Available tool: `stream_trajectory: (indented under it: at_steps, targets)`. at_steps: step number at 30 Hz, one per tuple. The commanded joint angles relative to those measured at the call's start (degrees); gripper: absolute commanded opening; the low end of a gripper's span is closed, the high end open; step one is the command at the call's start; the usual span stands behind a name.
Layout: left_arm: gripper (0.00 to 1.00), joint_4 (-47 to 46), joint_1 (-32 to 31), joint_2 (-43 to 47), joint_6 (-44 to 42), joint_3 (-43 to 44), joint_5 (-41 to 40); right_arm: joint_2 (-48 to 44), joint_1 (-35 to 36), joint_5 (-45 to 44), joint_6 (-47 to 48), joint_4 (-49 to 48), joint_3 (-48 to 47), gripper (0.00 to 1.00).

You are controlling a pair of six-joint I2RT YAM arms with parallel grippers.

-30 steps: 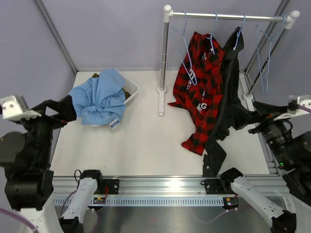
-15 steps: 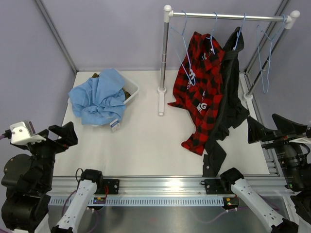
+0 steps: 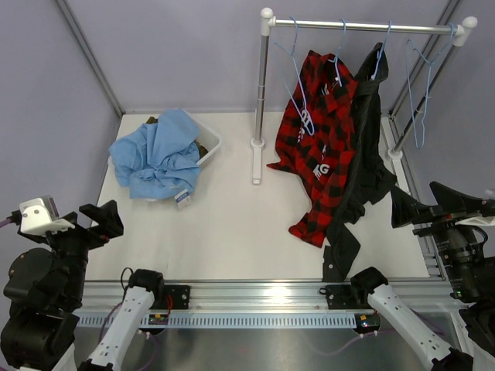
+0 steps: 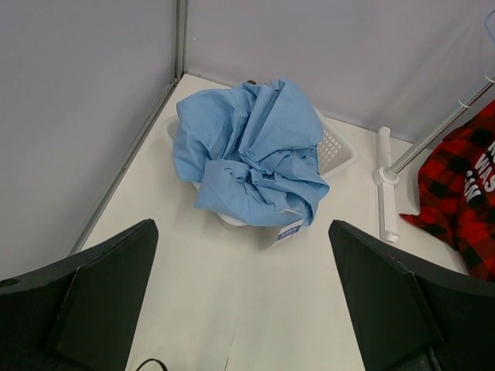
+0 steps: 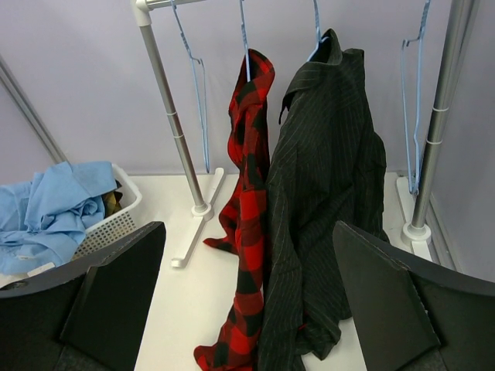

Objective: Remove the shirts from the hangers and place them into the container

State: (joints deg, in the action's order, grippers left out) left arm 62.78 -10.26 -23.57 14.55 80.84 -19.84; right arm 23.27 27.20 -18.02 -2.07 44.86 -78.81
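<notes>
Two hanging: red plaid shirt (image 3: 321, 135), black shirt (image 3: 370, 131); blue shirt (image 3: 158, 158) in container (image 3: 213, 142)

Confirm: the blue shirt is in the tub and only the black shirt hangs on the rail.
Wrong: the red plaid shirt hangs on the rail too, beside the black shirt; the right wrist view shows it. The blue shirt is in the tub.

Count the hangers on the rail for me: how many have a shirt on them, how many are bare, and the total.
Hangers carrying a shirt: 2, with the red plaid shirt and the black shirt
Bare hangers: 2
Total on the rail: 4
</notes>
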Motion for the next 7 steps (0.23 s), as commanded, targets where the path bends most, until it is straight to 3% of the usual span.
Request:
stream_trajectory:
  at_steps: [1,7]
  targets:
    - [0.99,-0.38,-0.46,-0.07,-1.45,0.37,-1.34,-0.77,-0.13,-1.14,1.54,-1.44,-0.03,0.99]
    - [0.99,-0.03,-0.81,0.11,-1.54,-0.33,-1.35,-0.94,-0.13,-0.53,1.63,-2.41,0.58,1.0]
